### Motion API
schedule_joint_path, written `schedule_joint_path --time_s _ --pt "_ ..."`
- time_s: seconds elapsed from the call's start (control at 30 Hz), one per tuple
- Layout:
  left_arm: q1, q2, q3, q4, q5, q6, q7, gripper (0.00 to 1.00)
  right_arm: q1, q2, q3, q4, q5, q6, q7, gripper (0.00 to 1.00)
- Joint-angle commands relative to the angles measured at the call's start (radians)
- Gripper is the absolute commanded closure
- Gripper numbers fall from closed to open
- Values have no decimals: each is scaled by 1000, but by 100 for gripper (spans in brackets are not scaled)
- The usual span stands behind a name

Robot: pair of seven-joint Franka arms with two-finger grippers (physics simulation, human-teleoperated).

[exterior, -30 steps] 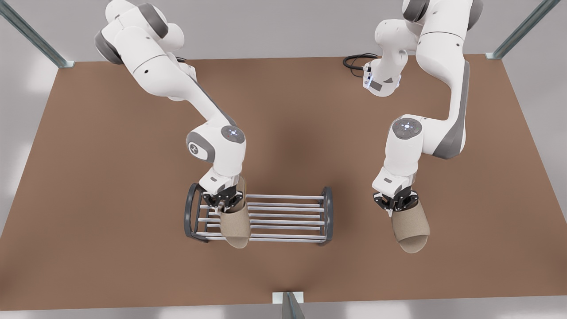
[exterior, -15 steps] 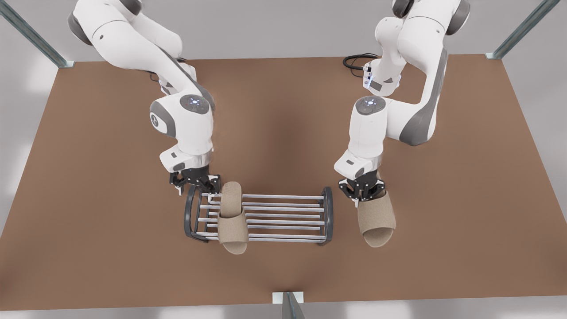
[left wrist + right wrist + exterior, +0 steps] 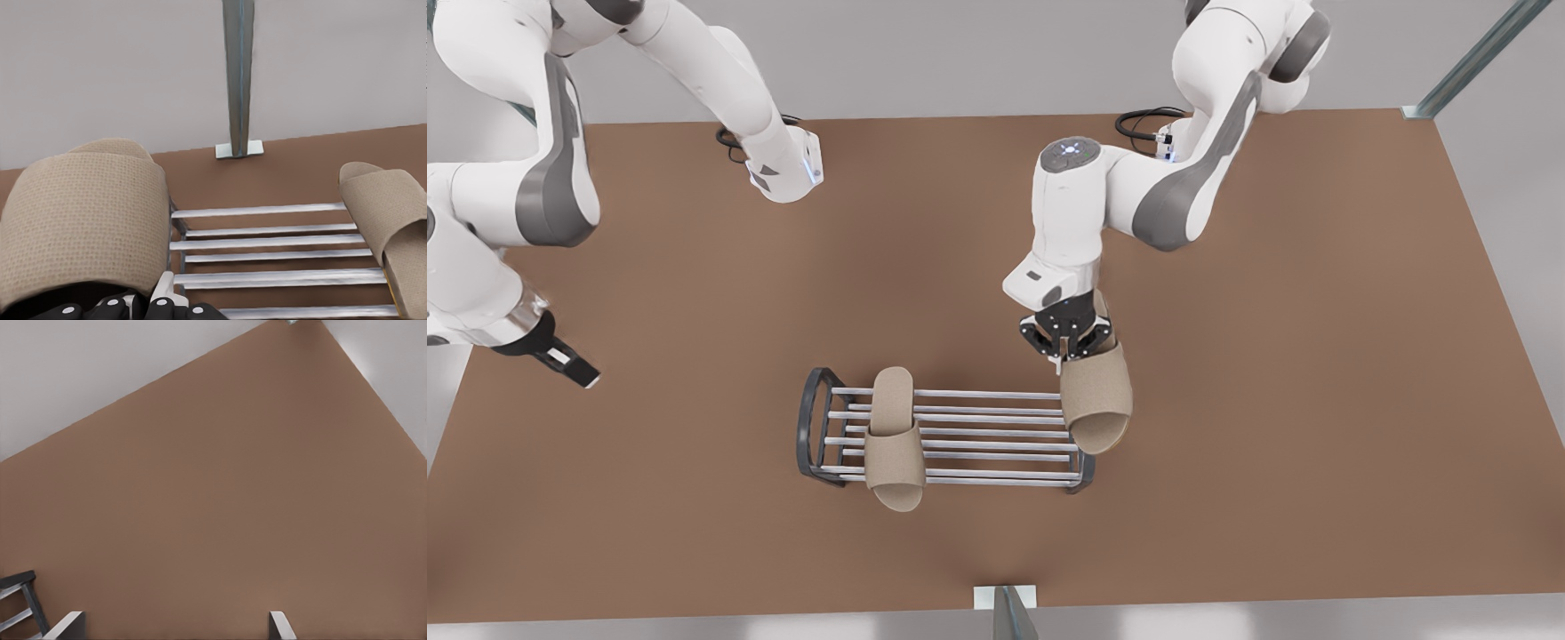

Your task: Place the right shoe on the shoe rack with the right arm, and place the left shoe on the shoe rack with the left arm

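Observation:
One beige slipper, the right shoe [image 3: 894,436] [image 3: 387,207], lies across the bars of the shoe rack [image 3: 987,436] [image 3: 267,240] near its end on the front view's left. My right gripper [image 3: 569,360] [image 3: 173,630] is open and empty, far off toward the front view's left, with a corner of the rack [image 3: 20,593] in its wrist view. My left gripper [image 3: 1069,342] [image 3: 163,293] is shut on the strap's edge of the other slipper, the left shoe [image 3: 1096,396] [image 3: 80,213]. That shoe hangs over the rack's end on the front view's right, its toe covering the dark end frame.
The brown table [image 3: 1316,356] stretches wide around the rack. A metal post [image 3: 1005,609] [image 3: 238,73] stands at the front edge, and other posts stand at the back corners. Black cables [image 3: 1138,124] lie by the arm bases at the back.
My right gripper let go of its slipper on the rack and drew far away to the front view's left. My left gripper carried its slipper sideways to the rack's other end.

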State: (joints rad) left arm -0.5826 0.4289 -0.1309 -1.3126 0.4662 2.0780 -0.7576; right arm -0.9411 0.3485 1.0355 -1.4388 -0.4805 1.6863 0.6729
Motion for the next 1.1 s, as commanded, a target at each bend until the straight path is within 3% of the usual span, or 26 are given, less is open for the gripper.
schedule_joint_path --time_s 0.0,0.03,0.1,0.2,0.6,1.07 --pt "-14 21 1 22 -4 -32 -213 79 384 -127 -492 58 275 -162 -617 0" --pt "-19 33 1 27 -4 -26 -220 79 686 -246 -903 -9 479 -110 -723 0" --pt "-22 93 1 81 45 -18 -249 79 756 -272 -936 -42 494 -60 -713 0" --pt "-48 185 4 184 66 -7 -282 79 757 -255 -917 -19 490 -66 -730 0" --pt "-112 300 7 239 81 129 -351 79 754 -192 -884 15 435 -63 -727 0" --pt "-174 412 94 273 83 275 -356 79 759 -192 -881 15 404 -62 -722 0"
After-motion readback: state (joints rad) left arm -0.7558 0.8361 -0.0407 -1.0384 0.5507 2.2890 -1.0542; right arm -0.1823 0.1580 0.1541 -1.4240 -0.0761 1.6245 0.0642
